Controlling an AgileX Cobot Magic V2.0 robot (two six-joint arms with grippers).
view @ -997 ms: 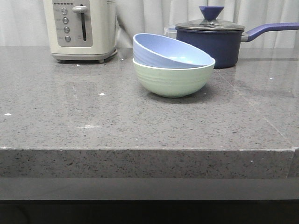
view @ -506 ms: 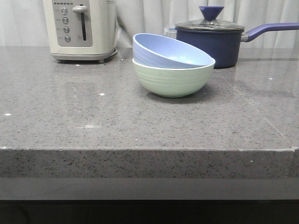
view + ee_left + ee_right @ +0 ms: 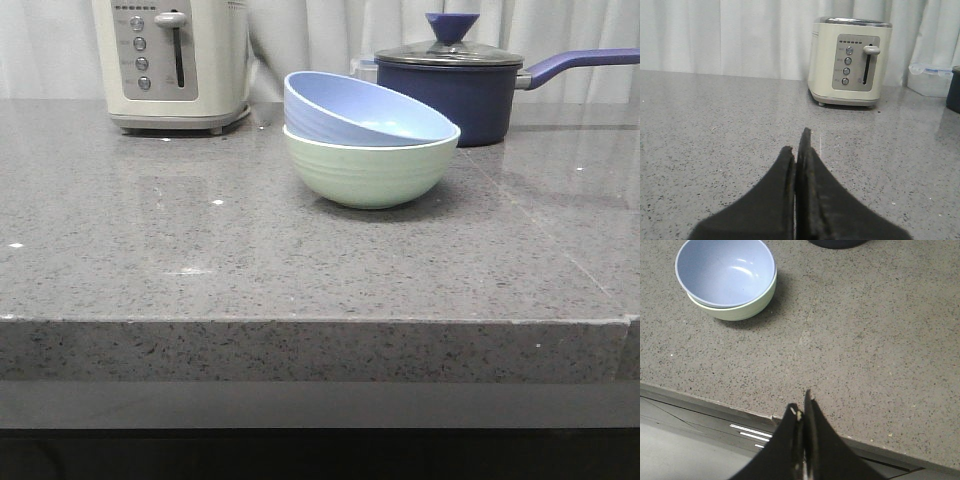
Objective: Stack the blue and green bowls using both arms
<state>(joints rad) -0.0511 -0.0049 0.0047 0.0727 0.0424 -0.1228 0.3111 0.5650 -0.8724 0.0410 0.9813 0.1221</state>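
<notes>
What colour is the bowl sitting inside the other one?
Pale periwinkle blue; the blue bowl shows best in the right wrist view.

Matte blue bowl (image 3: 365, 112); speckled polished stone counter (image 3: 200, 260).

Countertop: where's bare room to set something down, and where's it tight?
Bare: the countertop between the front edge and the green bowl, and left of it, in front of the toaster. Also right of the bowls, before the saucepan. Tight: the blue bowl sits tilted in the green one, close before the saucepan.
</notes>
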